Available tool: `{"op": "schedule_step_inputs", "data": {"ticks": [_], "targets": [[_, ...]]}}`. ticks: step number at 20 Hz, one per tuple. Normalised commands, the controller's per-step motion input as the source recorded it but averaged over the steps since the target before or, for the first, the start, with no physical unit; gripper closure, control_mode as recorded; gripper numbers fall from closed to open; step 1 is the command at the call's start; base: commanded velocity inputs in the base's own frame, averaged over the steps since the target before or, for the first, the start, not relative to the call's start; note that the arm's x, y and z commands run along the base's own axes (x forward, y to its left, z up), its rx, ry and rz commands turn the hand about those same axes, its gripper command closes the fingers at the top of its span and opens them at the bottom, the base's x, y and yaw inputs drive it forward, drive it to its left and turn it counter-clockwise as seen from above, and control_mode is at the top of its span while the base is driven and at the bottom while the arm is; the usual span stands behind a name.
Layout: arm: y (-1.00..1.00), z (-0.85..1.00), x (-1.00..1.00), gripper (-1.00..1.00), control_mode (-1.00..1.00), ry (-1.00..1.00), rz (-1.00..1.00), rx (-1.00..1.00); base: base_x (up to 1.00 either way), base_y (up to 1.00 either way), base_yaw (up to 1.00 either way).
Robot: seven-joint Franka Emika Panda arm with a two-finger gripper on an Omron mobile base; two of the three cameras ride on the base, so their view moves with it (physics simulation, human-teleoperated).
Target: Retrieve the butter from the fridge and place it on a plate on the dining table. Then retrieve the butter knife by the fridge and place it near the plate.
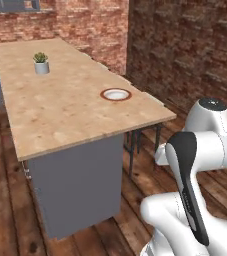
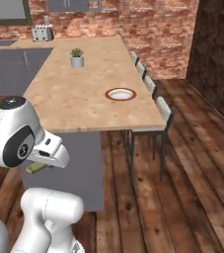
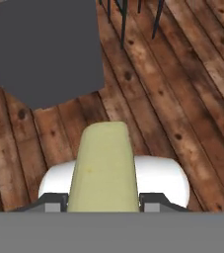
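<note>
Pincer [image 3: 102, 201] pinching the butter [image 3: 103, 170] low over the floor, it needs lifting above the tabletop [image 1: 60, 110], then setting squarely on the plate [image 1: 116, 94].

No legible text or labels

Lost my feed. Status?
Gripper shut on butter, low beside dining table. Plate bare, near table's edge. Nothing blocking it.
</note>
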Motion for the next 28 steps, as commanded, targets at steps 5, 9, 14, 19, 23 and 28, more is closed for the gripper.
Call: {"op": "schedule_step_inputs", "data": {"ticks": [5,9,14,19,23,28], "targets": [[0.0,0.0,0.0,1.0,1.0,0.0,0.0,0.0,0.27,-1.0,0.41],[0.0,0.0,0.0,1.0,1.0,0.0,0.0,0.0,0.23,-1.0,0.42],[0.0,0.0,0.0,1.0,1.0,0.0,0.0,0.0,0.24,-1.0,0.45],[0.0,0.0,0.0,1.0,1.0,0.0,0.0,0.0,0.24,-1.0,0.49],[0.0,0.0,0.0,1.0,1.0,0.0,0.0,0.0,0.34,-1.0,0.54],[0.0,0.0,0.0,1.0,1.0,0.0,0.0,0.0,0.34,-1.0,0.54]]}}
